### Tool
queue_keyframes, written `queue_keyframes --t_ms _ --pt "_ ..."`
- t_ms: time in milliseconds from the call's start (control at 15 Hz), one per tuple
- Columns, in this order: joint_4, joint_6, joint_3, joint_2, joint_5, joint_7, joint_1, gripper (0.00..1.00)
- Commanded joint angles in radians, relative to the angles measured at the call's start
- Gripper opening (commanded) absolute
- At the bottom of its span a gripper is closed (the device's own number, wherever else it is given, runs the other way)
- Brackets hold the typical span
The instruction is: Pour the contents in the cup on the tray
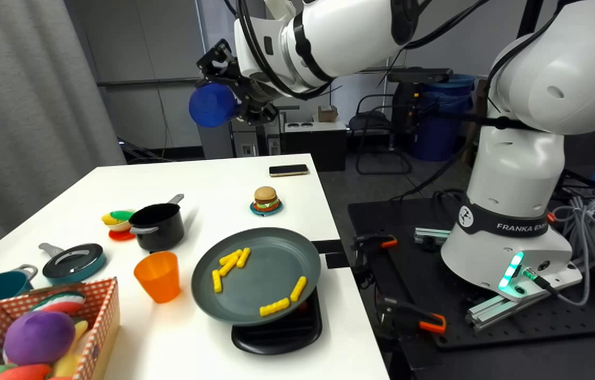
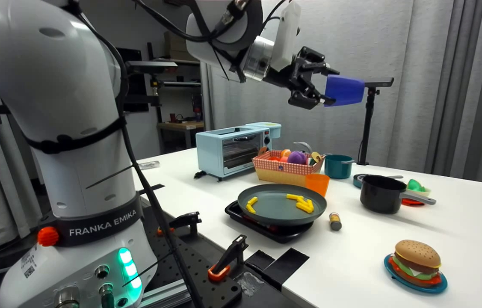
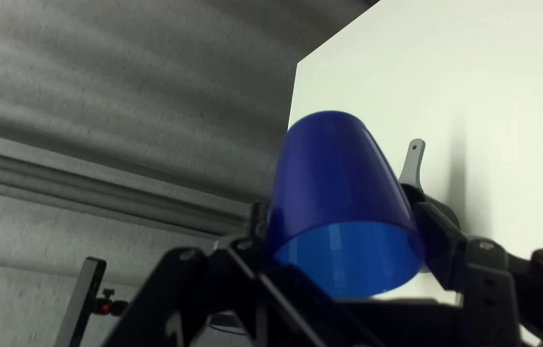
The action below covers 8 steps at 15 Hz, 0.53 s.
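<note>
My gripper (image 2: 329, 86) is shut on the blue cup (image 2: 346, 90), high above the table in both exterior views (image 1: 213, 105). The cup lies tilted on its side. In the wrist view the cup (image 3: 334, 178) sits between the two fingers, its mouth turned back toward the gripper and its base pointing away. The inside that shows looks bare. The tray, a round dark grey-green pan (image 1: 268, 253), rests on a black burner (image 1: 276, 338). Several yellow pieces (image 1: 229, 262) lie scattered in it in two groups; they also show in an exterior view (image 2: 305, 204).
An orange cup (image 1: 160, 277) stands beside the pan. Behind it are a black pot (image 1: 159, 227), a teal lid (image 1: 74, 264) and a toy burger (image 1: 266, 198). A phone (image 1: 288, 170) lies near the far edge. A basket of toys (image 2: 283, 173) and a toaster oven (image 2: 232, 149) stand on the table.
</note>
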Motion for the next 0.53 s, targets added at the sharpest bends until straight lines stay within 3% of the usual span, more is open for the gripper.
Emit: queue_keyframes --t_ms 0,333,400,467 --pt "0.008 -0.061 -0.24 -0.006 0.165 -0.056 0.201 0.5" --pt "0.024 -0.069 -0.392 -0.009 0.406 -0.047 0.299 0.5" --pt "0.028 -0.047 -0.356 -0.005 0.447 -0.019 0.252 0.5" --pt "0.03 -0.047 -0.367 -0.004 0.494 -0.014 0.258 0.5"
